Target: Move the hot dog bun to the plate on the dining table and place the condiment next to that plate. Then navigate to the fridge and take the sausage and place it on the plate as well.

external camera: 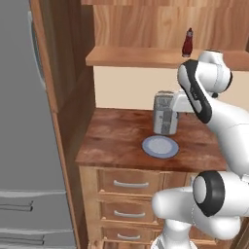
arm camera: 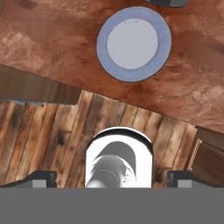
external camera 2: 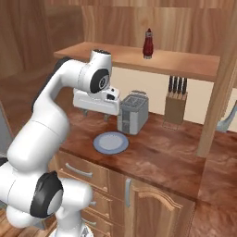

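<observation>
Arm bent above the counter (external camera 2: 162, 157), hand pointing down, jaws wide open and empty

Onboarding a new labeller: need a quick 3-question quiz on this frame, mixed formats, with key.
1. True or false: the red condiment bottle stands on the upper wooden shelf.
2. What lies on the counter just in front of the toaster? A) yellow-rimmed plate B) blue-grey plate C) hot dog bun
3. Fill in: the gripper is ____ (open/shut), holding nothing.

Key: 1 true; 2 B; 3 open. In the hand view the finger tips stand far apart with nothing between them, and the blue-grey plate lies bare. A knife block stands right of the toaster.
</observation>
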{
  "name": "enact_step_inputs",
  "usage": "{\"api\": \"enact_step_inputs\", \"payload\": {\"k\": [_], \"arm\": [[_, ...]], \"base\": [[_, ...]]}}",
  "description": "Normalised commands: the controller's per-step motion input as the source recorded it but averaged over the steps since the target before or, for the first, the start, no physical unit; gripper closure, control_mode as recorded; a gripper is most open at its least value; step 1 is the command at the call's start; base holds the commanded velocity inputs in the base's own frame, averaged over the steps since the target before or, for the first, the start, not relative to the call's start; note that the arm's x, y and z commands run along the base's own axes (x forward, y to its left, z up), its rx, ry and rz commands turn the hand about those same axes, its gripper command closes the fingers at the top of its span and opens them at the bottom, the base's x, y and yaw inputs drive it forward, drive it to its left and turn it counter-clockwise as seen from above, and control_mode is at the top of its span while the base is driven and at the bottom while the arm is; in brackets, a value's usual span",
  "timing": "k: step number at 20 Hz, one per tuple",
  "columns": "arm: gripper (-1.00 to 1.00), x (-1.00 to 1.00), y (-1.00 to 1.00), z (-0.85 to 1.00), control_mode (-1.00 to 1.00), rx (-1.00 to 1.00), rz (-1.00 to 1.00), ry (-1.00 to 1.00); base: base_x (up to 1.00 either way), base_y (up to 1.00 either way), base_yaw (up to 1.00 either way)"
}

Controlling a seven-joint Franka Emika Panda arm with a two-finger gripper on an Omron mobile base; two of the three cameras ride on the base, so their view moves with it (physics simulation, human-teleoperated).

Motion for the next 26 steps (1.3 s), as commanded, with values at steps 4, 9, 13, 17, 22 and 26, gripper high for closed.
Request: {"api": "enact_step_inputs", "payload": {"k": [4,9,13,17,22,26], "arm": [[-1.00,0.00,0.00,0.00,1.00,0.00,0.00,0.00],[-1.00,0.00,0.00,0.00,1.00,0.00,0.00,0.00],[-1.00,0.00,0.00,0.00,1.00,0.00,0.00,0.00],[-1.00,0.00,0.00,0.00,1.00,0.00,0.00,0.00],[-1.00,-0.24,0.27,0.15,-1.00,-0.08,-0.02,-0.10],[-1.00,-0.59,0.26,0.75,-1.00,-0.28,0.00,-0.57]], "base": [[0.06,0.00,-0.20],[0.39,0.00,-0.26],[0.84,0.00,-0.18],[0.61,0.00,-0.10],[0.00,0.02,-0.02],[0.00,0.00,0.00]]}}
